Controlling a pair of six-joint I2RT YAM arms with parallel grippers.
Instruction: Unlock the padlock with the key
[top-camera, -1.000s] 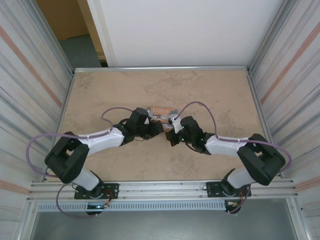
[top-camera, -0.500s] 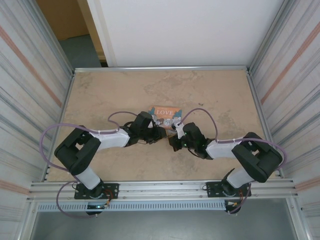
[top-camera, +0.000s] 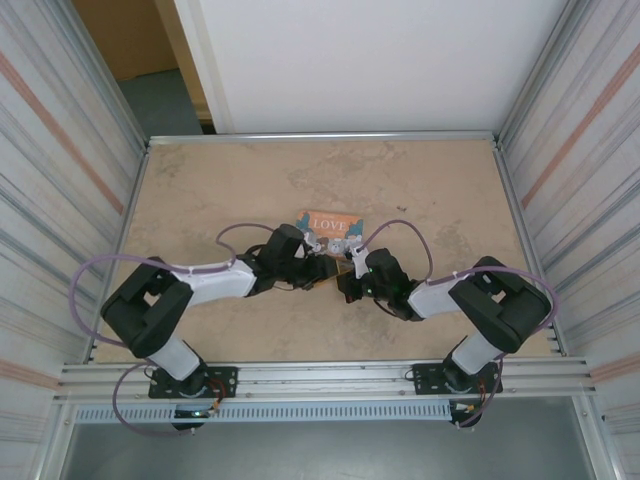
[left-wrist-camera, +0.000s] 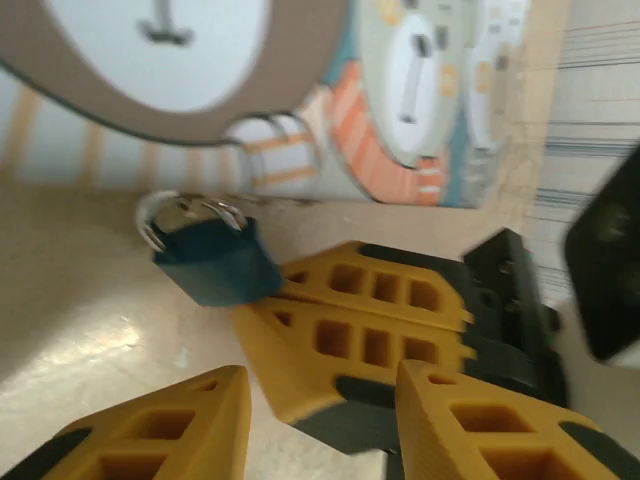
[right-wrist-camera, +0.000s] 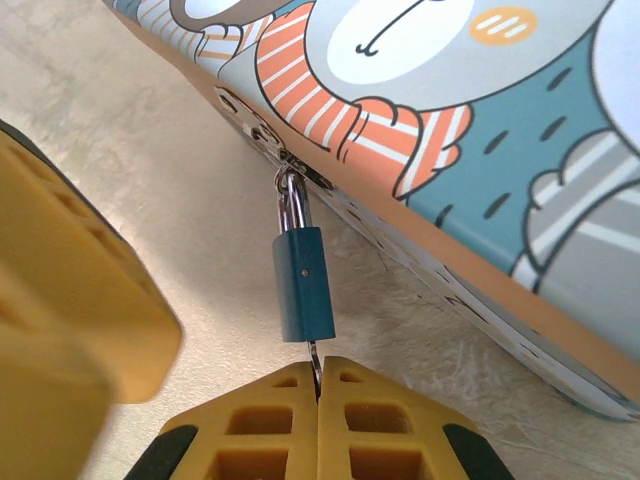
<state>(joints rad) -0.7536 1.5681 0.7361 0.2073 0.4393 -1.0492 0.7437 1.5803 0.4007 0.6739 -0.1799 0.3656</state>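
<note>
Left gripper (left-wrist-camera: 322, 385) newly wider, beside blue padlock (left-wrist-camera: 213, 265) on "LOVE" tin (top-camera: 333, 222).

padlock (right-wrist-camera: 302, 285) body: blue, smooth, semi-matt coat. shackle (right-wrist-camera: 292, 210): bright polished metal. key (right-wrist-camera: 315, 357): thin bare metal. tin (right-wrist-camera: 480, 130): glossy printed sheet metal. table (right-wrist-camera: 150, 170): beige stone-look, slight sheen. right gripper (right-wrist-camera: 320, 375): matt yellow plastic, moulded pockets.
</note>
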